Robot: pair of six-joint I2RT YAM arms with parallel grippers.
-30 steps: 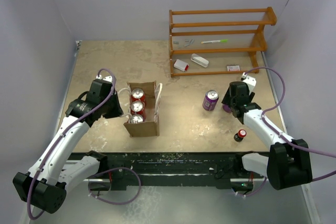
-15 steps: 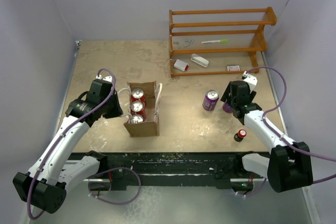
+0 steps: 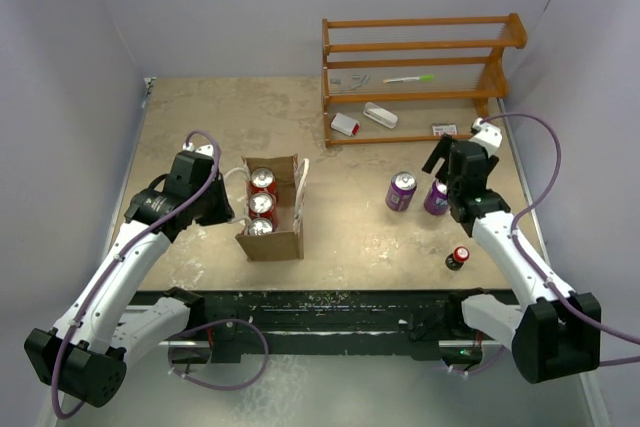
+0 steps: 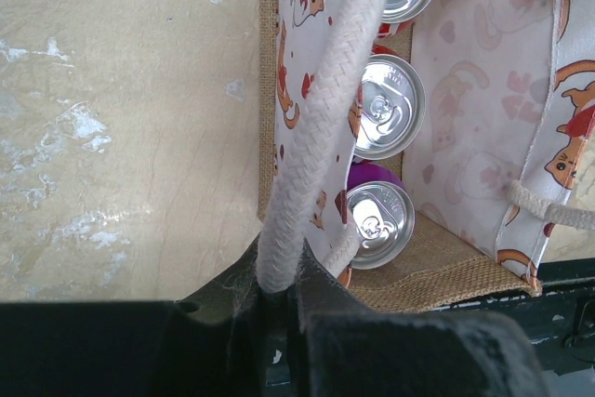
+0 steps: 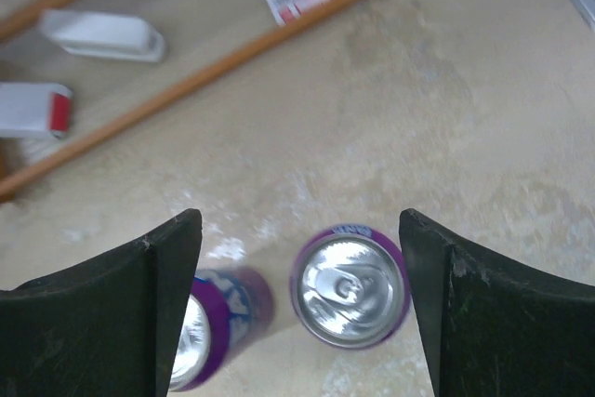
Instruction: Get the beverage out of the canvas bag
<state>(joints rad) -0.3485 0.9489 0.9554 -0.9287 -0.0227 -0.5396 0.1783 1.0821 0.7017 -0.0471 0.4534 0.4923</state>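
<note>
The right claw (image 5: 299, 222) is opening. A second ago it was closed around the purple aluminium drink can (image 5: 350, 285), and now its two black fingers are standing well apart on either side of the can, touching nothing. The arm is also drawing back toward the upper right of the top view. The can is standing upright on the beige table (image 3: 340, 237), in the right half of that view, near a second purple can (image 3: 401, 190). This means that one more beverage is already out and set down.

The tan-brown rectangular canvas bag (image 3: 270, 244) is standing left of centre in the top view, unmoved, with its mouth open. Three red cans with silver lids (image 3: 262, 205) are sitting in a row inside it. In the left wrist view something purple is showing under them, but it is not clear what. The left claw (image 4: 279, 290) is staying closed tightly on the white rope handle (image 4: 321, 127) and steadying the bag. So the task is probably not finished: the free right arm likely needs to return to the bag for the next can.
</note>
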